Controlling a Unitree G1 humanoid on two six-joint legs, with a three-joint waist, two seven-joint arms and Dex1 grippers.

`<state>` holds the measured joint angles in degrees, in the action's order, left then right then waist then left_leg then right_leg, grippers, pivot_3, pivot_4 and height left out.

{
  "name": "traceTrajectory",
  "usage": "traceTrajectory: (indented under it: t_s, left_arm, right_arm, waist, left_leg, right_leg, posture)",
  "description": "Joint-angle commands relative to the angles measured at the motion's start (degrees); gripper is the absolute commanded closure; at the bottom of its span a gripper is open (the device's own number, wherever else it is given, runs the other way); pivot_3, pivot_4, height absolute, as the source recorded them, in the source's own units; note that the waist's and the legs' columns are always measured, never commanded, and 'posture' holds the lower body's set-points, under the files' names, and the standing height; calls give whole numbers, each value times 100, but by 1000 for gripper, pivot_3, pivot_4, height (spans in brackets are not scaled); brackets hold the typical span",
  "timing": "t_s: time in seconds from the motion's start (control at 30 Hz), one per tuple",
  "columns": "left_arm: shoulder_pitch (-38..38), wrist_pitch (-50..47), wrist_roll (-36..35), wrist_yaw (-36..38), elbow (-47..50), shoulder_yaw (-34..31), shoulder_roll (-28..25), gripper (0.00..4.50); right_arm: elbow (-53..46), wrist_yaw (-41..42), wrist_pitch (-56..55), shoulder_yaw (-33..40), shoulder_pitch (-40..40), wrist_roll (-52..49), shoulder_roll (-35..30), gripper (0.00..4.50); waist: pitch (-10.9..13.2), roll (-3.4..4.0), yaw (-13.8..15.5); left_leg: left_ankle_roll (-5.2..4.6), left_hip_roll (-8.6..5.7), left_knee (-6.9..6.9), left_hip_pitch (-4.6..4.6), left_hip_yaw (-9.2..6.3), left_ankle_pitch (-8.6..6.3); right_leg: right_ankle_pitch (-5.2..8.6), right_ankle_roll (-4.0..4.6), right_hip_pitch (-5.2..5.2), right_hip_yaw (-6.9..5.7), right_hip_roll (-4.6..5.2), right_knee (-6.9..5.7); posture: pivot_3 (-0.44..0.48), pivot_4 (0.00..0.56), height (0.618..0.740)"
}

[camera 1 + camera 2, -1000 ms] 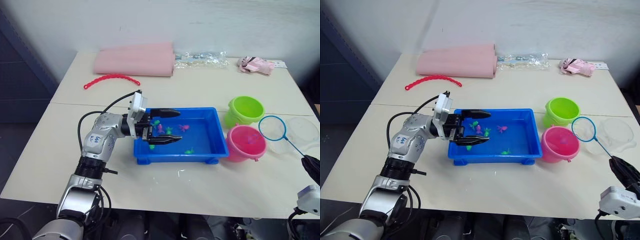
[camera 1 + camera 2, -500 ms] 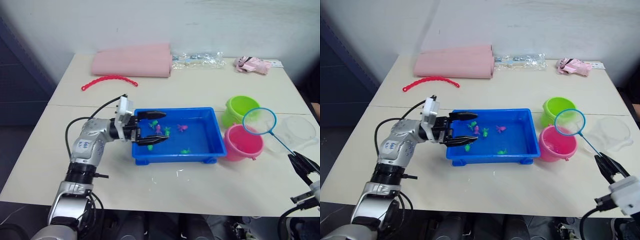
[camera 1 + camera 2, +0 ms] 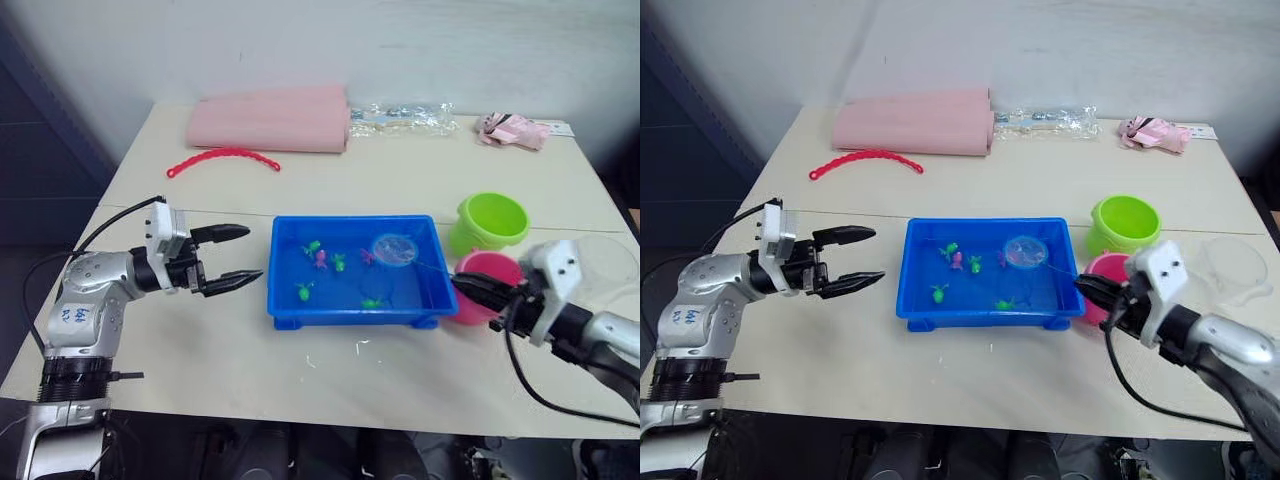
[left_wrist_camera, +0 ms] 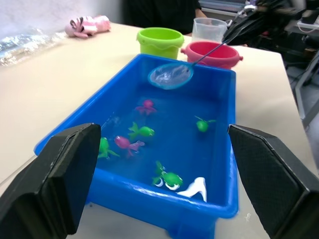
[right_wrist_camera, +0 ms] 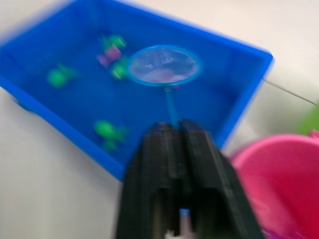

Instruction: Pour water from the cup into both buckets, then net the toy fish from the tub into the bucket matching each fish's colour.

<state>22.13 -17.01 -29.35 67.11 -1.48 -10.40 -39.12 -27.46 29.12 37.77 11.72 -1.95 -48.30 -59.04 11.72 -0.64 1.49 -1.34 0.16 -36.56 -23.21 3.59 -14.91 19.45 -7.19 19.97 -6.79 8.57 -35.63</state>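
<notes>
On the pale table (image 3: 330,380), the net (image 3: 396,249) has been swung over the tub (image 3: 352,314) at its 2 o'clock corner, gripped tight by the right gripper (image 3: 478,289), while the left gripper (image 3: 234,258) has been pulled back, wide open, so fishing can begin.

- The tub (image 3: 283,262) is glossy blue plastic; the water in it catches the light
- The green bucket (image 3: 490,223) and pink bucket (image 3: 484,283) look like smooth, shiny plastic
- The net (image 4: 171,75) has fine, see-through mesh on a blue rim
- The table (image 3: 400,180) is matt and pale; smooth
- The pink cloth (image 3: 270,119) looks soft and dull
- The cup (image 4: 210,29) is clear plastic
</notes>
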Motion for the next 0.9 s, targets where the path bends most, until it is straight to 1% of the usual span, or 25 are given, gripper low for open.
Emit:
traceTrajectory:
  t_s: [0.03, 0.2, 0.33, 0.37, 0.47, 0.6, 0.7, 0.9]
  left_arm:
    - [-136, -283, -288, -177, 615, -164, -88, 78]
    - [-235, -488, -368, -340, 916, -110, -44, 78]
    - [-202, -544, -336, -406, 983, -25, -12, 78]
    - [-186, -540, -299, -414, 971, 14, -14, 78]
    - [-139, -509, -188, -422, 945, 152, -13, 78]
    - [-37, -520, -146, -490, 921, 256, 35, 78]
    - [3, -533, -129, -487, 894, 338, 19, 78]
    - [220, -494, -71, -403, 664, 461, -17, 78]
  right_arm:
    - [63, 424, 416, -192, 296, 129, -232, 4500]
    - [439, 521, 663, -608, 855, 571, -59, 4500]
    - [783, 366, 483, -876, 1195, 1077, 393, 4500]
    - [874, 340, 443, -906, 1253, 1180, 549, 4500]
    - [1011, 332, 344, -995, 1301, 1387, 863, 4500]
    - [1069, 295, 109, -781, 1241, 1460, 1224, 4500]
    - [949, 321, -18, -480, 964, 1439, 1395, 4500]
    - [514, 409, -314, -123, 421, 1471, 1647, 4500]
  waist:
    - [0, 0, -2]
    - [0, 0, -11]
    - [-1, -2, -16]
    - [-1, -2, -16]
    - [-1, -2, -14]
    - [-1, -2, -11]
    - [-1, -2, 4]
    - [-1, -2, -8]
  left_leg:
    - [-2, -1, -1, -1, 1, -1]
    - [-2, 1, -6, 0, 4, -1]
    - [0, 5, -17, 0, 7, -1]
    - [1, 4, -19, -4, 18, -2]
    - [1, 5, -19, -8, 21, -1]
    - [1, 5, -26, -9, 26, -1]
    - [-1, 4, -32, -12, 26, -3]
    - [-3, 4, -30, -11, 29, -5]
  right_leg:
    - [0, -1, 0, -1, 0, 1]
    - [-2, -5, -3, -4, -1, 1]
    - [-3, -5, 1, 1, -4, 3]
    - [-3, -5, 16, 13, -3, -1]
    - [-3, -5, 24, 16, -4, -7]
    - [-3, -6, 23, 18, -4, -21]
    - [-3, -6, 25, 19, -3, -21]
    - [-3, -7, 25, 22, -4, -23]
  posture:
    - [0, 150, 740]
    - [0, 150, 740]
    - [0, 150, 740]
    - [0, 150, 740]
    - [0, 150, 740]
    - [0, 150, 740]
    - [0, 150, 740]
    - [0, 150, 740]
